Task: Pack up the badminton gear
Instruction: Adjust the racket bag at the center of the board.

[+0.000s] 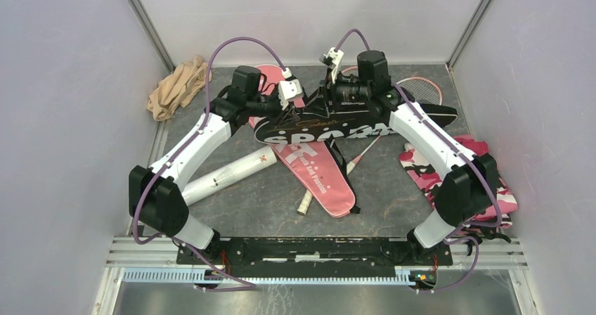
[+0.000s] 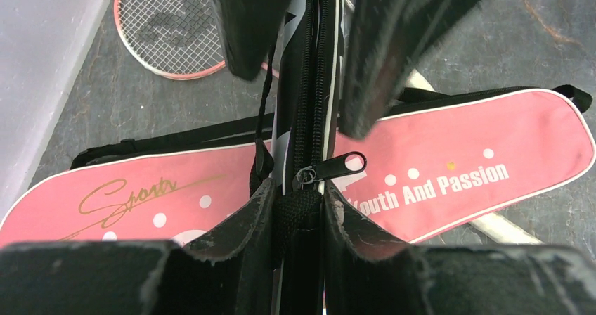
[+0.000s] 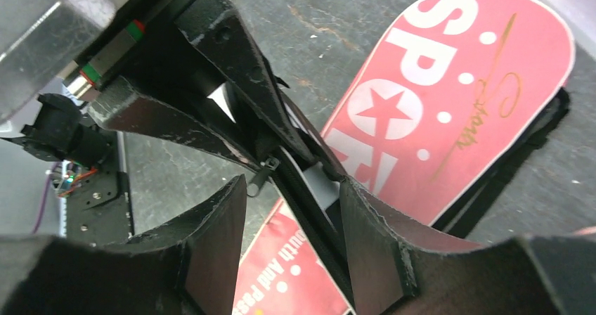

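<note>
Beige cloth (image 1: pixel 177 86) bunched in far-L corner; pink camo cloth (image 1: pixel 420 171) at R edge of dark tabletop (image 1: pixel 393 197).

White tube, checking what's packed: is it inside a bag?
No, the white tube lies bare on the table, left of the pink bag.

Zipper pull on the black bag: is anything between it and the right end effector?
Nothing visible. The zipper pull hangs free on the black bag, along its raised edge, just beyond the right end effector.
</note>
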You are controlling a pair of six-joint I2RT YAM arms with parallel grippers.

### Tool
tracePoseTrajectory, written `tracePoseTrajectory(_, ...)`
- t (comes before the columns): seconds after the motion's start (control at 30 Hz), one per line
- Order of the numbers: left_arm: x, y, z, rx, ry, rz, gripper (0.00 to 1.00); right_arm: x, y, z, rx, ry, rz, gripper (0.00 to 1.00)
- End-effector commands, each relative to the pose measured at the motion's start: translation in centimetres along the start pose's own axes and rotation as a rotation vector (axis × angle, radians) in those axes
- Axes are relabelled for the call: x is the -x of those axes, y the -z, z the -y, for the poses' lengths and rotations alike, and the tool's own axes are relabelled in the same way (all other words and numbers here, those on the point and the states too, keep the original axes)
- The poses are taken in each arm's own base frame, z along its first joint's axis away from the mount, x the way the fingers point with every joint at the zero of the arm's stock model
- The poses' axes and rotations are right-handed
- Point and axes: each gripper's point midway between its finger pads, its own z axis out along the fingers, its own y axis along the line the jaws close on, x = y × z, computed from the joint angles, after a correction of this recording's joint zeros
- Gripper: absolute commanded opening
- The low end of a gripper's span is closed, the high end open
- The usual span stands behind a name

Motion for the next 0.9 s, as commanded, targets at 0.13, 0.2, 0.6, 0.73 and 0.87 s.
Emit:
tracePoseTrajectory(0.13, 2.3, 0.8, -1.0, 0.081, -0.026, 0.054, 0.02, 0.1, -1.7, -0.9, -0.015, -0.037, -0.001, 0.54)
tracePoseTrajectory(0.2, 2.4, 0.9, -1.1, 0.085, -0.028, 0.055, 0.02, -0.2, -1.8, -0.9, -0.030, -0.034, -0.013, 0.52)
tracePoseTrajectory(0.6, 2.7, 1.0, -0.9, 0.085, -0.034, 0.060, 0.02, -1.7, -2.7, -0.2, -0.111, 0.027, -0.084, 0.46)
tracePoseTrajectory(0.73, 2.7, 1.0, -0.7, 0.079, -0.034, 0.060, 0.02, -2.0, -2.8, 0.0, -0.121, 0.028, -0.094, 0.40)
tracePoseTrajectory(0.87, 2.5, 1.0, -0.6, 0.077, -0.036, 0.056, 0.02, -1.9, -2.8, -0.1, -0.125, 0.030, -0.094, 0.28)
